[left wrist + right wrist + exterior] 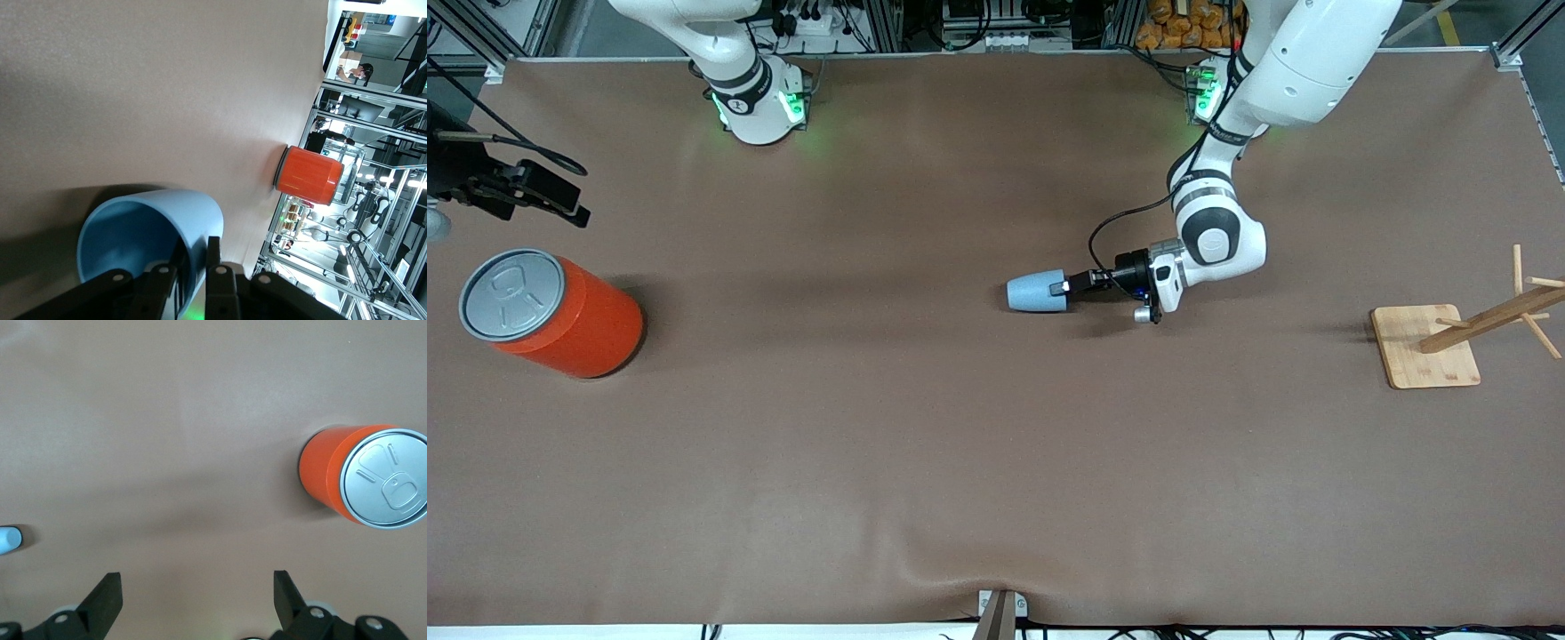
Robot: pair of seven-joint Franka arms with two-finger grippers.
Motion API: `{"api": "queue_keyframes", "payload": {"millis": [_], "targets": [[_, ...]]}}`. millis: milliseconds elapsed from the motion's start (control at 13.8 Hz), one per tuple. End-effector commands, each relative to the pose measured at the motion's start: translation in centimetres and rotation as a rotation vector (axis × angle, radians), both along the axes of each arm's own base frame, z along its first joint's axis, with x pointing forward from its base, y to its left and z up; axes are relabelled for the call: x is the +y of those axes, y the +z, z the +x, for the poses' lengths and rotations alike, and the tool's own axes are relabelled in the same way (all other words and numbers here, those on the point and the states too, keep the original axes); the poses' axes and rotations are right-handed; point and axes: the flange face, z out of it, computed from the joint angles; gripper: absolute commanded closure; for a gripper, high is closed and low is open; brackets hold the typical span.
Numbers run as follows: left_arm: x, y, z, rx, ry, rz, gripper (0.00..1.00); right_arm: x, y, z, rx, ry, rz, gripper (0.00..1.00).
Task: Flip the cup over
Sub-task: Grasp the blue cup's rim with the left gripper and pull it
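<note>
The left claw (pixel 1064 287) pinches the rim of the cup (pixel 1037 291), lying on its side mid-worktop (pixel 925 444), while the right claw (pixel 197 597) waits spread above the orange can (pixel 560 316).

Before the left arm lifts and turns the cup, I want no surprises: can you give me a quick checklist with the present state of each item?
1. Left gripper shut on the cup at its rim, one finger inside: ok.
2. Cup lying on its side on the table, mouth toward the left arm's end: ok.
3. Grip firm enough to survive the turn: cannot tell.
4. Orange can upright at the right arm's end, well apart from the cup: ok.
5. Wooden rack at the left arm's end, apart from the cup: ok.
6. Right gripper open, waiting above the table near the can: ok.
</note>
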Motion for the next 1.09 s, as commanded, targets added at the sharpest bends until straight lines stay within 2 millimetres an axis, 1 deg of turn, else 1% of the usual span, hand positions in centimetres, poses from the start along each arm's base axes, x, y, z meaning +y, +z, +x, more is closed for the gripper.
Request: {"api": "queue_keyframes", "payload": {"millis": [0, 290, 435, 580, 725, 1014], "targets": [[-0.3, -0.3, 0.4, -0.016, 0.014, 0.013, 1.00, -0.3, 0.2, -0.6, -0.014, -0.001, -0.005, 0.00], [-0.5, 0.7, 1.2, -0.032, 0.020, 0.004, 1.00, -0.4, 0.2, -0.4, -0.020, -0.004, -0.001, 0.00], [-0.8, 1.7, 2.0, -0.042, 0.028, -0.007, 1.00, -0.4, 0.7, -0.1, -0.029, 0.000, -0.012, 0.00], [-0.9, 3.1, 2.8, -0.013, 0.055, -0.009, 1.00, -0.5, 1.0, 0.0, -0.034, -0.002, -0.016, 0.00], [-0.4, 4.4, 3.3, -0.005, 0.076, 0.022, 1.00, -0.2, 0.9, 0.0, -0.031, 0.003, -0.021, 0.00], [0.1, 6.0, 4.0, 0.012, 0.078, 0.066, 1.00, 0.2, 1.3, -0.1, -0.037, 0.017, -0.071, 0.00]]}}
